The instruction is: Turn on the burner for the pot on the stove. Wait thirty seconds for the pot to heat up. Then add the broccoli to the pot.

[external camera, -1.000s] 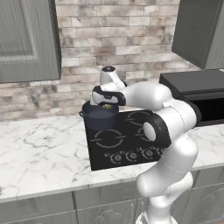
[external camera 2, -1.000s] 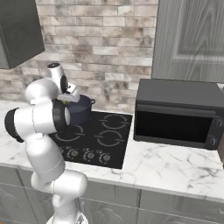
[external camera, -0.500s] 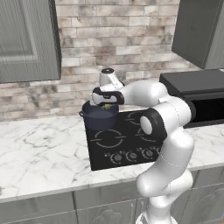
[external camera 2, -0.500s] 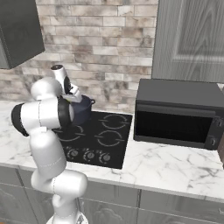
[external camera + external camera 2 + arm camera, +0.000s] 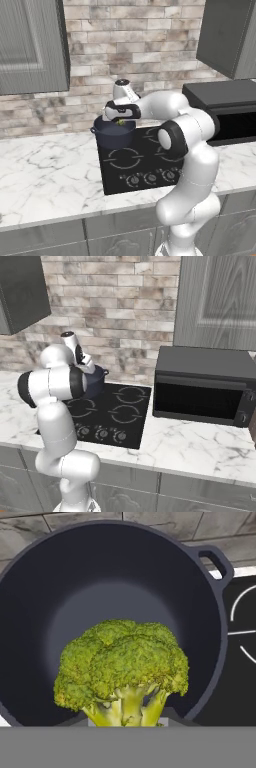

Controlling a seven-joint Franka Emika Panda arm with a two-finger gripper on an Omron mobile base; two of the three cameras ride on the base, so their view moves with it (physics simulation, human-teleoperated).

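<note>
Gripper (image 5: 120,121): two-finger hand on a white arm, closed narrow on the broccoli (image 5: 122,667). It sits directly above the open mouth of the pot (image 5: 114,134). In the right base view the hand (image 5: 86,363) is partly masked by the arm's own upper links.

Broccoli: one floret, green crown with a pale yellow-green forked stalk. The stalk runs back toward the hand and the crown points away from it, down toward the pot's inside. In the left base view it shows as a small green spot (image 5: 120,121) just under the hand, level with the pot's rim or slightly above it; whether it touches the pot cannot be told.

Pot: round, dark blue-grey, lighter grey inside, no lid. It lies straight under the hand, its floor (image 5: 100,612) seen beyond the floret. One small loop handle (image 5: 216,562) is at the upper right of the hand view. In the right base view the pot (image 5: 96,382) stands just beyond the arm's elbow.

Stove (image 5: 150,162): flat black glass cooktop with grey ring marks, under and forward of the hand. The pot occupies its rear ring on the arm's left. A row of round knobs (image 5: 151,177) lines the front edge, well below the hand.

Microwave (image 5: 202,387): black, on the marble counter (image 5: 45,172), well off to the hand's right, just beside the stove.

Brick wall (image 5: 130,50): just behind the pot and hand.
</note>
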